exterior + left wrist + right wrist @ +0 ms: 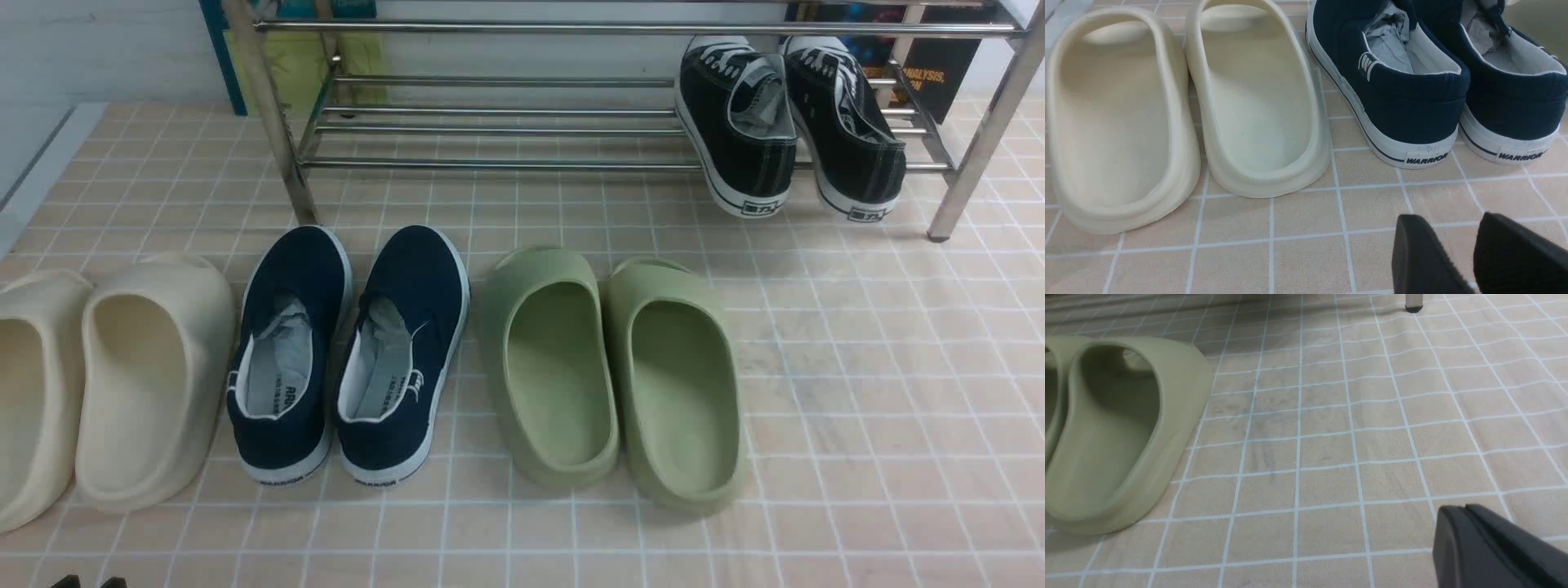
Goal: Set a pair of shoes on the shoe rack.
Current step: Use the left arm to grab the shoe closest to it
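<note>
The pair of shoes is navy canvas with white soles, standing side by side on the tiled floor with toes toward the shoe rack [490, 163]: left shoe [295, 265], right shoe [418, 273]. From the left wrist their heels [1408, 110] [1511, 114] read "WARRIOR". My left gripper [1447, 220] hovers behind those heels, open, with only floor between its fingers; its tips [88, 582] just peek in at the front view's bottom edge. My right gripper [1453, 512] is shut on nothing, above bare tiles to the right of the green slippers.
Cream foam slippers [155, 367] [1257, 102] lie close to the left of the navy pair. Green foam slippers [555, 359] [1114, 428] lie to the right. Black lace-up sneakers [739, 122] fill the rack's right end. A rack leg [1412, 302] stands ahead of the right gripper.
</note>
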`<action>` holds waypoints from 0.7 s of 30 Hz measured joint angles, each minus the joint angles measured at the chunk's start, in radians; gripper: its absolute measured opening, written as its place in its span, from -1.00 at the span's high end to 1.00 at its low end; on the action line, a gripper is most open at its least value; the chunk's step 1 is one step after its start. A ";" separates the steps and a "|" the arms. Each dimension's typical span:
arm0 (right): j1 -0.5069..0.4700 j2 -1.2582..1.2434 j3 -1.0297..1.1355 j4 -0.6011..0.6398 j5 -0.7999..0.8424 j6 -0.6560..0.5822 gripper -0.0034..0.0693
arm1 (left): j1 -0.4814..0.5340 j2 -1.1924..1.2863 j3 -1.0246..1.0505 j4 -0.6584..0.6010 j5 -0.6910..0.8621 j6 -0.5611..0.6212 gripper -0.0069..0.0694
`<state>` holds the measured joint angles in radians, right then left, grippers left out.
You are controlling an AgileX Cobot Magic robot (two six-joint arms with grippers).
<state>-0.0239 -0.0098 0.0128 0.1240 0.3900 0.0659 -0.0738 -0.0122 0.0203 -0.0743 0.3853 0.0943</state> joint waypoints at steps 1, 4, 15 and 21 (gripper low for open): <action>0.000 0.000 0.000 0.000 0.000 0.000 0.88 | 0.000 0.000 0.000 0.000 0.000 0.000 0.19; 0.000 0.000 0.000 0.000 0.000 0.000 0.87 | 0.000 0.000 0.000 0.000 0.000 0.000 0.19; 0.000 0.000 0.000 0.000 0.000 0.000 0.83 | 0.000 0.000 0.000 0.000 0.000 0.000 0.19; 0.000 0.000 0.000 0.000 0.000 0.000 0.81 | 0.000 0.000 0.000 0.000 0.000 0.000 0.19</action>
<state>-0.0239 -0.0098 0.0128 0.1240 0.3900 0.0659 -0.0738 -0.0122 0.0203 -0.0743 0.3853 0.0943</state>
